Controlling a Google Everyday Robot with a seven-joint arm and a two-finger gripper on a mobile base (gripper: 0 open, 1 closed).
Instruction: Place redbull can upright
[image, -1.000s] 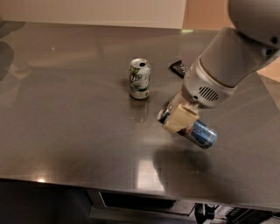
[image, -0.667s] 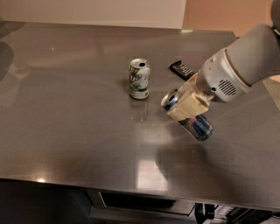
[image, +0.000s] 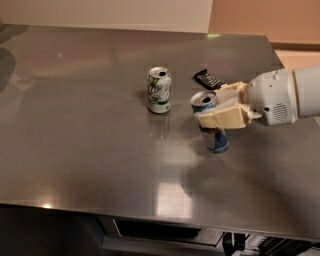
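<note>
the hand (image: 209, 107) is closed around the upper half of the redbull can (image: 218, 141), which is almost upright, a little tilted, its base at the bench (image: 75, 150), right of the green and white can (image: 159, 90). i think it is best to straighten it, set the base flat, then open slowly. no writing can be read on either can.

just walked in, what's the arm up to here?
The robot's gripper, reaching in from the picture's right, has its fingers shut around the slim blue-and-silver redbull can. The can is nearly upright, slightly tilted, over the steel table; whether its base touches is unclear. A white-and-green soda can stands upright nearby, apart from it.
</note>
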